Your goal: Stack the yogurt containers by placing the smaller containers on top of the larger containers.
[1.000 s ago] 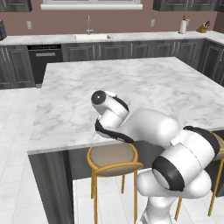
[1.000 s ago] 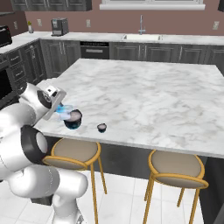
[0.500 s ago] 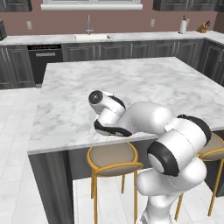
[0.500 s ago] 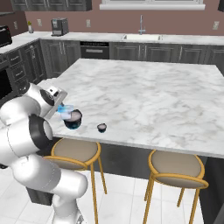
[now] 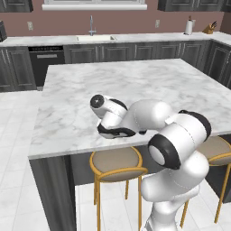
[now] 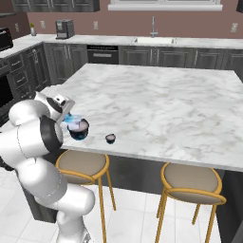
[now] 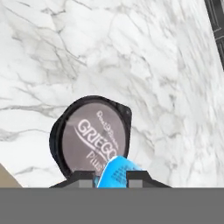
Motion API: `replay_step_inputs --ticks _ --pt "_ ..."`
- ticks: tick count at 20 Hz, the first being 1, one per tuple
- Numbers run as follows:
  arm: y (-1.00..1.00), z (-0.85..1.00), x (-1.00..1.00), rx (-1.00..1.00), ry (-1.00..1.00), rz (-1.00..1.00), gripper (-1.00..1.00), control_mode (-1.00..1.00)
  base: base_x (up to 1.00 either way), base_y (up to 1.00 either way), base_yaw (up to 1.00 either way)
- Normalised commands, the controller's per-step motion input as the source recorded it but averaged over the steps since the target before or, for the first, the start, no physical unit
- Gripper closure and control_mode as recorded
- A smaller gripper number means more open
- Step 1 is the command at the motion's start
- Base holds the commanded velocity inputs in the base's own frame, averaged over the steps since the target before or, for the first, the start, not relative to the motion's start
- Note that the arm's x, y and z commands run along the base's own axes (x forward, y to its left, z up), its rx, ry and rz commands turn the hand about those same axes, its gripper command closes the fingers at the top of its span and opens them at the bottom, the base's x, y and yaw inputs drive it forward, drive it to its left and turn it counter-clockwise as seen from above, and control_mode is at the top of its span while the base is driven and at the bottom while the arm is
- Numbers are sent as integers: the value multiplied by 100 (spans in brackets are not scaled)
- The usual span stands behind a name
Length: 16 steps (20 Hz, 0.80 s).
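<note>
Counter: white marble island (image 6: 156,104), two round stools (image 6: 192,182) tucked under.
Room: dark cabinets (image 5: 131,52), sink (image 5: 92,37) behind.
Gripper (image 7: 111,177): pinched the light-blue cup (image 7: 114,173) over the wide dark cup (image 7: 92,136).

three yogurt cups: wide dark cup (image 6: 79,130), light-blue cup (image 7: 114,173), tiny dark cup (image 6: 110,138), two stools (image 6: 81,163)

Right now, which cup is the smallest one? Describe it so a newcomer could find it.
On the marble island counter, look along the near edge above the left stool. The tiny dark cup stands alone there, apart from the wide dark cup, by the arm. It is far smaller, with a pale top.
</note>
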Motion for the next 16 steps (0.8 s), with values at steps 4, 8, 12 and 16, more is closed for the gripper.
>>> replay_step_inputs --ticks 4,8,12,16 --pt "0 -16 19 -1 0 0 100 -100 0 0 0" --pt "0 -15 21 -1 0 0 100 -100 0 0 0" --pt "1 -15 20 0 0 0 100 -100 0 0 0" --pt "3 -14 19 0 0 0 100 -100 0 0 0"
